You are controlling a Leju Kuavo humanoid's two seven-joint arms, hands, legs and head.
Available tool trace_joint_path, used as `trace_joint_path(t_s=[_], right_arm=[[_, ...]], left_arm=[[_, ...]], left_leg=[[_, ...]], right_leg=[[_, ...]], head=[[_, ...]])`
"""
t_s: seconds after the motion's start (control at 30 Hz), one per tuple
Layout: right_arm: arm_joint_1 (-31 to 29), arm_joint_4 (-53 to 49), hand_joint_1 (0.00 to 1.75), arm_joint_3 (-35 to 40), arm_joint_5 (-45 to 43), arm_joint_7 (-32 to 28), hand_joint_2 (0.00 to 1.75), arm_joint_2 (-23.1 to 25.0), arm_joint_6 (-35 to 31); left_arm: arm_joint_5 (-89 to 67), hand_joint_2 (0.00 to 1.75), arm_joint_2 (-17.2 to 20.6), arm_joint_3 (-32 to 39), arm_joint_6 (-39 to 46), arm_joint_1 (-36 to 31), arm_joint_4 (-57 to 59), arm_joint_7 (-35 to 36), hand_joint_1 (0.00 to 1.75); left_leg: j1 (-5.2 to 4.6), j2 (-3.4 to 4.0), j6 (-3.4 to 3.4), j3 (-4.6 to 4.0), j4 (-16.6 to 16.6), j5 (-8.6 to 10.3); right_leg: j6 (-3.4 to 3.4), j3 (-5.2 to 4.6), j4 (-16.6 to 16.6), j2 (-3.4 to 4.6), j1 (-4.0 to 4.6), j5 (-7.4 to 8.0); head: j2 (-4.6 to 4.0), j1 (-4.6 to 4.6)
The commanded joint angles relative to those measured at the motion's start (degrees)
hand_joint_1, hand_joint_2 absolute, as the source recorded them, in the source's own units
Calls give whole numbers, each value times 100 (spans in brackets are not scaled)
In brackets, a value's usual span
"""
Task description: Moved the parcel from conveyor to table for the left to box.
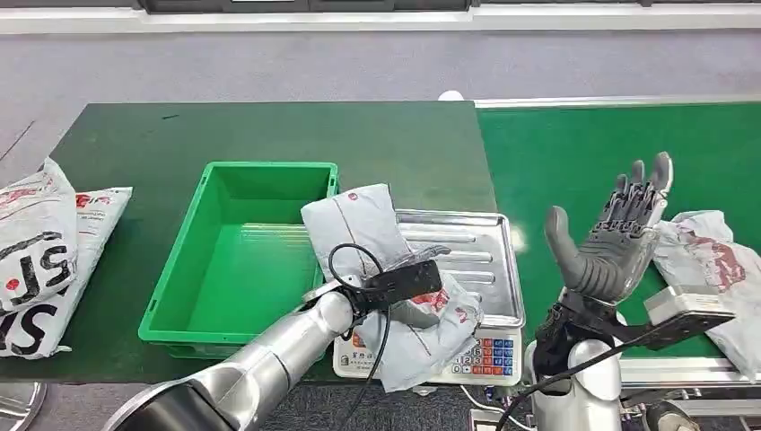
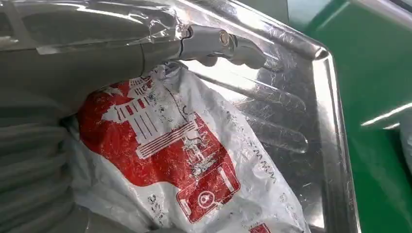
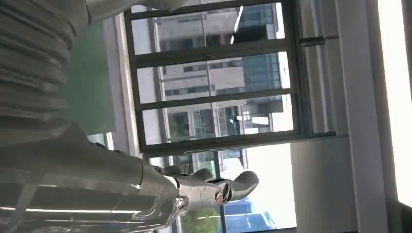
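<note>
A grey plastic parcel (image 1: 359, 224) with red print lies across the steel tray (image 1: 485, 242) of a scale, its far end leaning over the rim of the green box (image 1: 242, 260). My left hand (image 1: 417, 301) lies on the parcel's near part, largely hidden beneath the wrist camera. Close up, the parcel (image 2: 160, 145) presses against the palm, and the fingers stretch over it and the tray (image 2: 330, 136). My right hand (image 1: 615, 238) is raised above the conveyor's near edge, fingers spread and holding nothing; its fingers stand against windows.
A second parcel (image 1: 709, 260) lies on the green conveyor (image 1: 610, 144) just right of my right hand. More parcels (image 1: 45, 251) are piled at the table's left end. The scale's keypad (image 1: 489, 355) faces the near edge. The green box has nothing in it.
</note>
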Motion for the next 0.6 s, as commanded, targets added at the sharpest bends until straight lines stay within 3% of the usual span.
trace_joint_path(t_s=[0.03, 0.6], right_arm=[[62, 285, 0, 0, 38, 100, 175, -161, 55], [13, 416, 0, 75, -2, 133, 175, -144, 287]], left_arm=[[-88, 175, 443, -167, 1121, 341, -79, -551, 175], [-274, 175, 560, 205, 1207, 553, -170, -683, 175]], left_leg=[[1, 19, 1, 25, -22, 4], [1, 28, -6, 60, -26, 0]], right_leg=[[-5, 21, -24, 13, 3, 10], [-8, 47, -16, 22, 9, 5]], head=[[0, 0], [0, 0]])
